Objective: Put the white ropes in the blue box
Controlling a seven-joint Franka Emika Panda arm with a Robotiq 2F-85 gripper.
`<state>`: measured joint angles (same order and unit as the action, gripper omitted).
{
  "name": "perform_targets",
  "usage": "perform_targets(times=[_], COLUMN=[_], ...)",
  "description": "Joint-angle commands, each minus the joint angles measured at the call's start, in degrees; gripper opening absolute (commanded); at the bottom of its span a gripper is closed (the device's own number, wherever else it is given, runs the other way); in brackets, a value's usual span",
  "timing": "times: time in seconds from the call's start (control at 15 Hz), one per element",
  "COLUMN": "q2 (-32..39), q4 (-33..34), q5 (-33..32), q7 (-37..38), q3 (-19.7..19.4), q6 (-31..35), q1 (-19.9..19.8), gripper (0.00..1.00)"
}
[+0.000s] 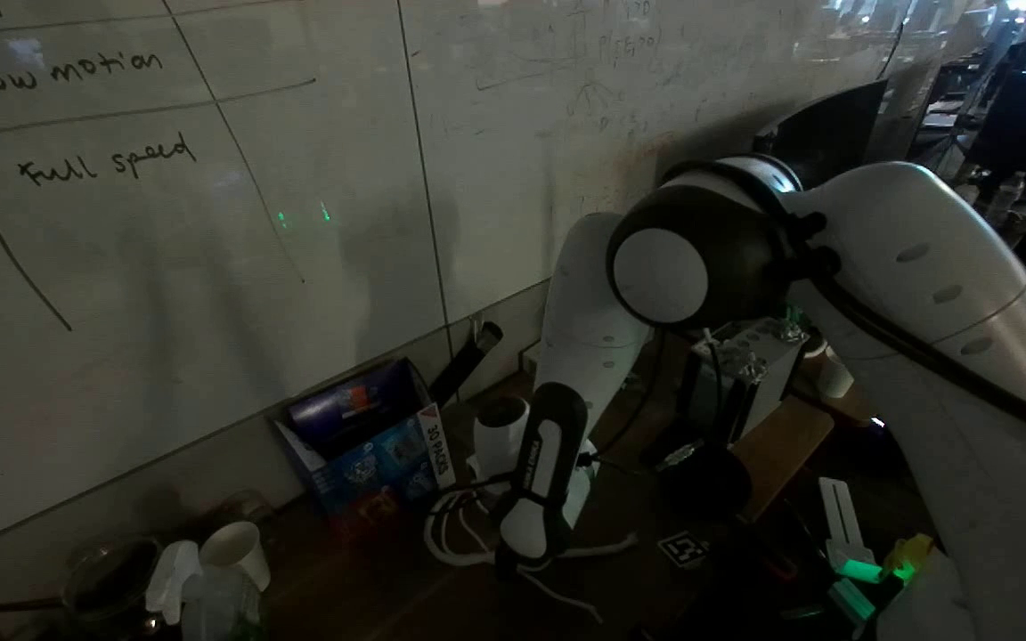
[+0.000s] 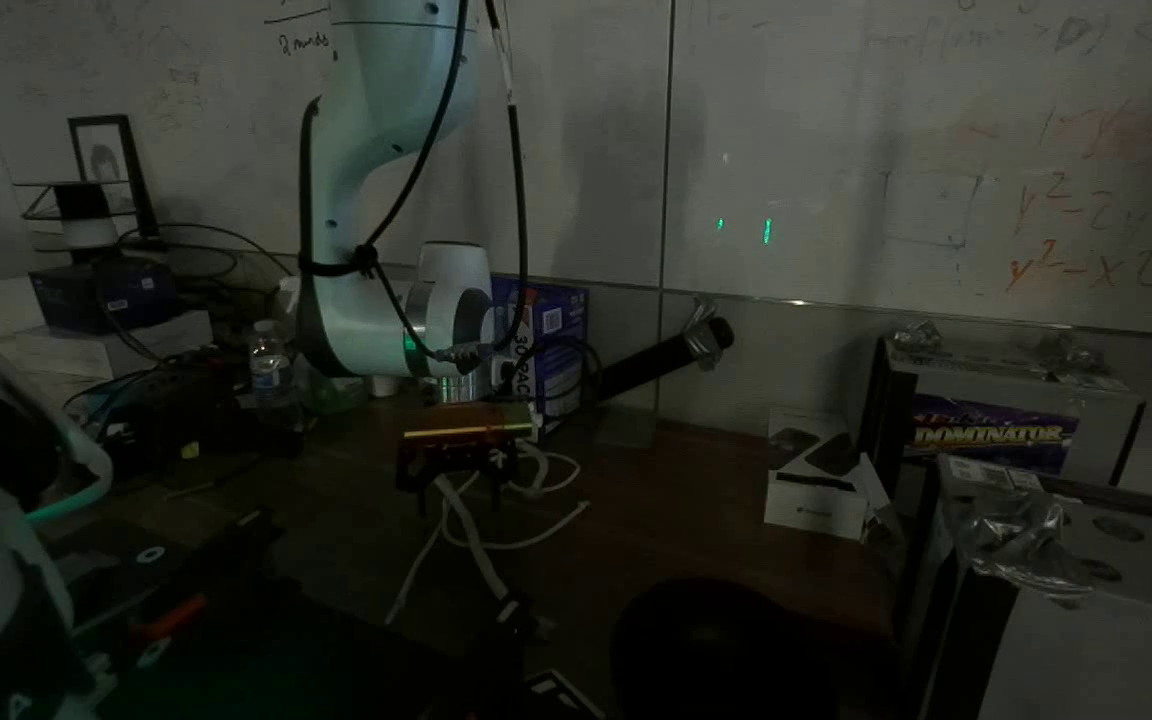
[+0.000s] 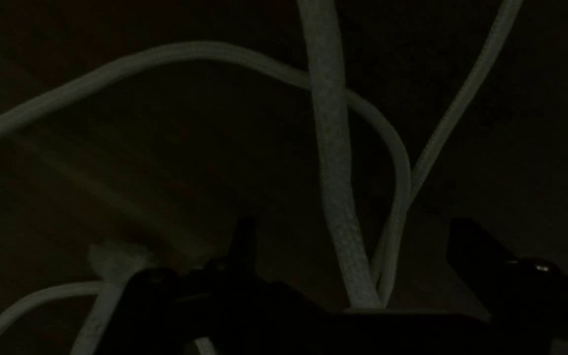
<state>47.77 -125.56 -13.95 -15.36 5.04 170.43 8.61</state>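
White ropes [image 1: 460, 559] lie in loose loops and strands on the dark table, beneath and around the arm's end. In an exterior view a thick white rope [image 2: 476, 540] runs forward from under my gripper [image 2: 461, 498]. The wrist view has my gripper [image 3: 353, 224] with its fingers spread wide. One thick white rope [image 3: 333, 148] and thinner strands cross the gap between the fingers, untouched by either. Beside the ropes, against the whiteboard, stands the open-topped blue box [image 1: 375, 463] marked "30 PACKS"; in an exterior view the arm partly covers the blue box [image 2: 564, 340].
A white cup [image 1: 237, 554] and a clear container stand near the box. A black tube [image 2: 651, 362] leans by the whiteboard. Large cartons [image 2: 996, 380] and a small white box [image 2: 816, 500] are to one side. A dark round object [image 2: 721, 640] sits in front.
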Motion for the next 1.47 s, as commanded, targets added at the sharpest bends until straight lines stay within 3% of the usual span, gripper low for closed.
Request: perform_targets(times=[0.0, 1.4], q2=[0.6, 1.9], q4=[0.2, 0.3], q5=[-2.1, -2.4], q7=[-0.1, -0.1], q3=[-1.2, -1.5], q6=[2.2, 3.8], q1=[1.3, 1.2], gripper=[1.00, 1.00])
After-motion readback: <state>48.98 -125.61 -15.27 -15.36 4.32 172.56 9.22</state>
